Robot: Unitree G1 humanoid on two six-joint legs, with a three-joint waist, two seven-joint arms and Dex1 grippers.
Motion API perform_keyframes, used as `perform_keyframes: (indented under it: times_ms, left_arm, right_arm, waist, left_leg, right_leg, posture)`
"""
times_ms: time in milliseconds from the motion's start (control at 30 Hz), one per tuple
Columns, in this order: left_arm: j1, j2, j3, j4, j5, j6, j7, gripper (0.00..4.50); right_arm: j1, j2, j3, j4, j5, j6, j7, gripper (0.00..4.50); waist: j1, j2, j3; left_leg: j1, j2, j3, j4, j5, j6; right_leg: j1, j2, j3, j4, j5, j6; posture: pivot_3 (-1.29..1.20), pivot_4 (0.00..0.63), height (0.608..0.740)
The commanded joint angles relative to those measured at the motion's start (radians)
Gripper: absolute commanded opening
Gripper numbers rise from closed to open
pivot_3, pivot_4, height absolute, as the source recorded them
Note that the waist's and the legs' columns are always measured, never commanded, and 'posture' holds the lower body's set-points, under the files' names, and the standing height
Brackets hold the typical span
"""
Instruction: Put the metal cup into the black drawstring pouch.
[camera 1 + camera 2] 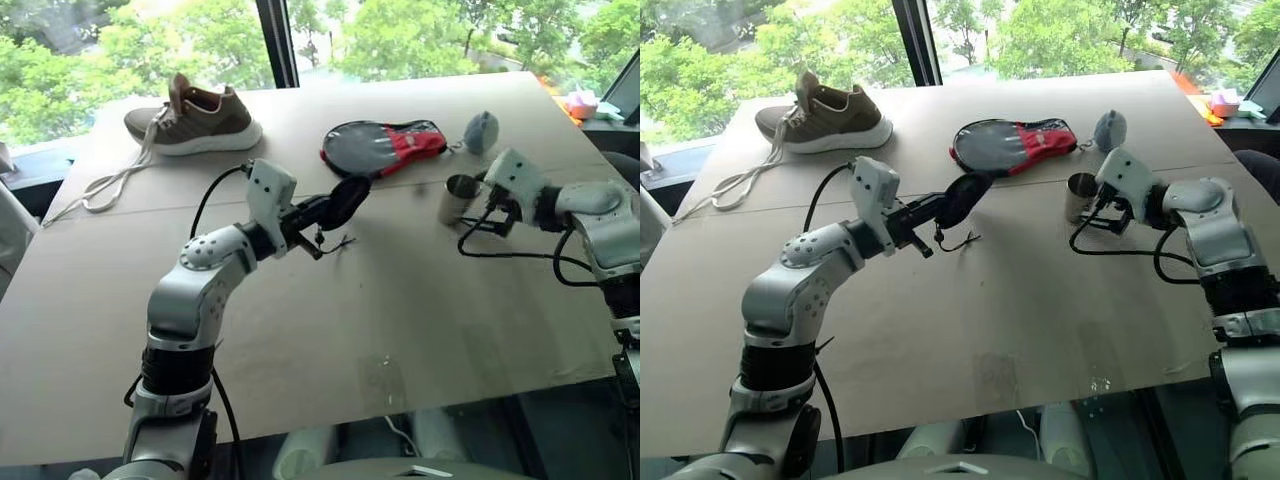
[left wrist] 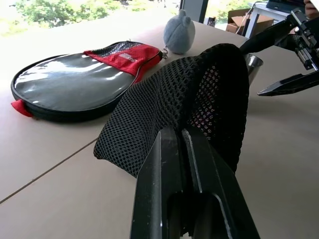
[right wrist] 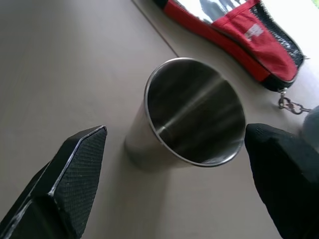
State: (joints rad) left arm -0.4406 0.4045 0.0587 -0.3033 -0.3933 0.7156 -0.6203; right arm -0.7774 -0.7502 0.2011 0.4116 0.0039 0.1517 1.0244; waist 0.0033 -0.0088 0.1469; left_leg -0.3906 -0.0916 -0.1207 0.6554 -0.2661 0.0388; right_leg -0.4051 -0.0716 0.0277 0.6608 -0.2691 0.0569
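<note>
My head cameras look forward and down over the table (image 1: 400, 330), a stereo pair sharing the whole tabletop. My left wrist camera sits close behind the black drawstring pouch (image 2: 199, 99), facing the paddle case (image 2: 75, 84) at 10 o'clock. My right wrist camera looks steeply down, close, into the metal cup (image 3: 194, 112); the case's red end appears at 1 o'clock.

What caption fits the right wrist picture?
Open right gripper straddling the upright metal cup, not yet touching it.
</note>
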Motion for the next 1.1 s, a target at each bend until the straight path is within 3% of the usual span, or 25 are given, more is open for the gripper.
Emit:
perform_keyframes:
  times_ms: [33,267,533,633,767,933,1100]
  left_arm:
    - [-0.022,0.003,-0.005,-0.005,-0.018,-0.008,0.002,0.04]
    - [-0.019,-0.006,-0.009,-0.01,-0.04,0.008,0.022,0.04]
    - [-0.027,-0.007,-0.012,0.0,-0.042,0.004,0.032,0.0]
    - [-0.031,-0.011,-0.008,0.008,-0.044,0.004,0.039,0.0]
    - [-0.037,-0.021,-0.009,0.019,-0.038,0.008,0.068,0.0]
    - [-0.076,-0.062,-0.039,0.043,-0.043,0.021,0.096,0.0]
    - [-0.102,-0.086,-0.047,0.07,-0.051,0.021,0.09,0.0]
  right_arm:
    - [-0.039,0.005,0.023,0.027,-0.021,-0.05,0.063,4.5]
    - [-0.053,0.015,0.051,0.061,-0.062,-0.001,0.119,4.5]
    - [-0.069,0.048,0.027,0.058,-0.065,-0.011,0.082,0.88]
    - [-0.073,0.057,0.005,0.04,-0.044,-0.006,0.075,0.1]
    - [-0.085,0.095,-0.051,-0.06,0.036,0.034,0.07,0.1]
    - [-0.097,0.25,-0.169,-0.291,0.275,0.121,0.033,0.1]
    - [-0.01,0.303,-0.132,-0.501,0.358,0.227,0.011,0.1]
  waist:
    - [-0.005,0.0,0.0]
    - [-0.017,-0.001,-0.001]
    - [-0.017,-0.001,-0.001]
    - [-0.017,-0.001,-0.001]
    - [-0.017,-0.001,-0.001]
    - [-0.021,-0.001,-0.001]
    - [-0.01,-0.001,-0.001]
  left_leg:
    - [-0.002,0.0,-0.001,0.001,0.0,0.0]
    - [-0.004,0.0,-0.001,0.007,0.0,0.0]
    - [-0.008,0.0,-0.001,0.007,0.0,0.0]
    - [-0.008,0.0,-0.001,0.008,0.0,0.0]
    - [-0.008,0.0,-0.002,0.009,0.0,0.0]
    - [-0.008,0.0,-0.002,0.008,0.0,0.0]
    - [-0.009,-0.001,-0.007,0.01,0.0,0.0]
  right_leg:
    - [-0.002,0.0,0.0,0.001,0.0,0.0]
    - [-0.002,0.001,0.0,0.004,0.001,0.0]
    - [-0.005,0.0,0.0,0.003,0.001,0.001]
    - [-0.005,0.0,0.0,0.003,0.001,0.001]
    - [-0.004,0.0,0.0,0.004,0.001,0.001]
    - [-0.005,0.001,0.0,0.005,0.001,0.001]
    - [-0.004,0.0,-0.002,0.003,0.001,0.001]
  posture:
    - [0.0,0.15,0.74]
    - [0.0,0.15,0.74]
    - [0.0,0.15,0.74]
    - [0.0,0.15,0.74]
    - [0.0,0.15,0.74]
    - [0.0,0.15,0.74]
    - [0.0,0.15,0.74]
